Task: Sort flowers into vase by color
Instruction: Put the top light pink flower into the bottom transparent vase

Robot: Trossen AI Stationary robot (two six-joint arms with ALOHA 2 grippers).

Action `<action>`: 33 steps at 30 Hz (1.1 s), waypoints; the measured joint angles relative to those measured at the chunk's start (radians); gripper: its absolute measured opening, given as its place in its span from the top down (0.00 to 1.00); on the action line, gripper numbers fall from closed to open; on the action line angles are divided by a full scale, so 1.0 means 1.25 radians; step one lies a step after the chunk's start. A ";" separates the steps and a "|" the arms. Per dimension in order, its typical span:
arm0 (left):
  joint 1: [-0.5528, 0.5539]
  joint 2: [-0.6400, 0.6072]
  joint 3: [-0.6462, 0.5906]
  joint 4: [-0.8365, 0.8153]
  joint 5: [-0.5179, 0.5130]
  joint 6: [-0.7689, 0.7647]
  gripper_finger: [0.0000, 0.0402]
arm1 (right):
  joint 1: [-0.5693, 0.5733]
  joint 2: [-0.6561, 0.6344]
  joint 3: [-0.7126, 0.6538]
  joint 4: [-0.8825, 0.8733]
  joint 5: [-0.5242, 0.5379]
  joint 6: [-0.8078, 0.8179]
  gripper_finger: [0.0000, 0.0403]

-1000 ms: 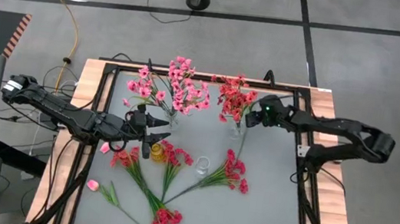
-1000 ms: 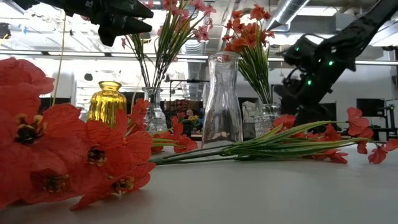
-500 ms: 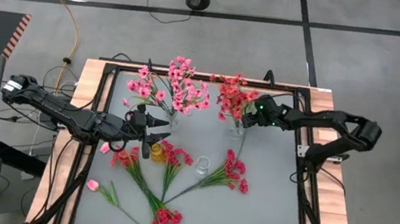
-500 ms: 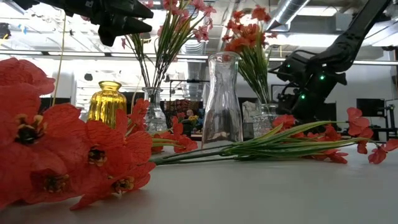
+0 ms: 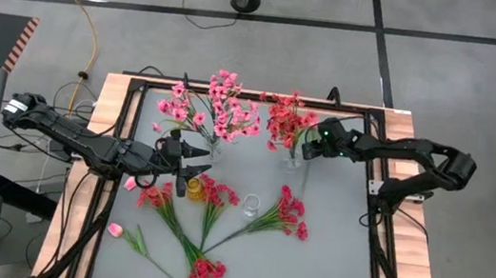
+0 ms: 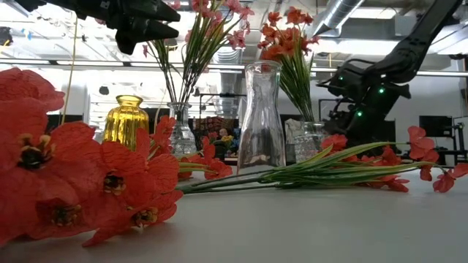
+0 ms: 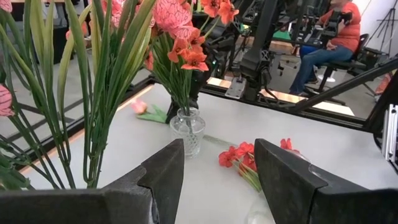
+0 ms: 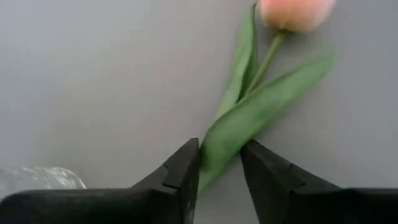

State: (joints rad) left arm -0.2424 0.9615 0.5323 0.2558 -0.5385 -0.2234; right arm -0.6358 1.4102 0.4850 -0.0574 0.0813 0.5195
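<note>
My right gripper [image 5: 308, 150] is low beside the small glass vase [image 5: 293, 157] of red flowers [image 5: 286, 117]. Its wrist view shows a pale pink tulip [image 8: 292, 12] lying on the grey table, its long green leaf [image 8: 249, 124] between the two still-closing fingers [image 8: 180, 180]. My left gripper [image 5: 195, 159] hovers open and empty between the vase of pink flowers [image 5: 219, 106] and the yellow vase [image 5: 194, 188]. From the left wrist, the red-flower vase [image 7: 187, 130] shows with the tulip [image 7: 139, 107] behind it. Loose red sprigs [image 5: 286, 213] lie across the table's front.
An empty clear glass vase [image 5: 252, 202] stands mid-table, tall in the low view [image 6: 262, 120]. Another tulip [image 5: 116, 230] and more red sprigs [image 5: 206, 273] lie at the front left. A seated person [image 7: 323, 37] shows beyond the table. The black frame [image 5: 380, 233] borders the table.
The right arm has drawn in and come down beside the red-flower vase, and its fingers have narrowed around the tulip's leaf. The left arm has not moved.
</note>
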 joint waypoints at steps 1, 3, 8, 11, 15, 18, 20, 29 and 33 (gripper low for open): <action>0.000 0.000 0.000 0.000 0.000 0.000 0.54 | -0.004 -0.005 0.000 -0.011 0.001 0.000 0.68; 0.000 0.000 0.000 -0.004 0.000 0.000 0.54 | -0.014 -0.013 0.000 -0.031 0.007 0.001 0.72; 0.000 0.000 0.000 -0.005 0.000 -0.001 0.54 | -0.031 -0.028 0.000 -0.074 0.011 0.003 0.82; 0.000 0.000 0.000 -0.005 0.000 -0.002 0.54 | -0.039 -0.041 0.000 -0.095 0.012 0.003 0.87; 0.000 0.000 0.000 -0.005 0.000 -0.001 0.54 | -0.048 -0.066 -0.002 -0.116 0.016 0.003 0.93; 0.000 0.000 0.000 -0.005 0.000 -0.002 0.54 | -0.054 -0.093 -0.002 -0.131 0.017 0.003 0.94; 0.000 0.000 0.000 -0.004 0.000 -0.002 0.54 | -0.055 -0.116 -0.002 -0.147 0.017 0.000 0.94; 0.000 0.000 0.000 -0.004 0.000 -0.001 0.54 | -0.052 -0.279 -0.002 -0.217 0.005 -0.004 0.94; 0.000 0.000 0.000 -0.004 0.000 -0.001 0.54 | -0.050 -0.375 -0.002 -0.223 -0.052 -0.003 0.94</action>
State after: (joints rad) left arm -0.2424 0.9615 0.5323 0.2508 -0.5385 -0.2250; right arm -0.6978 0.9413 0.4831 -0.3361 0.0163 0.5156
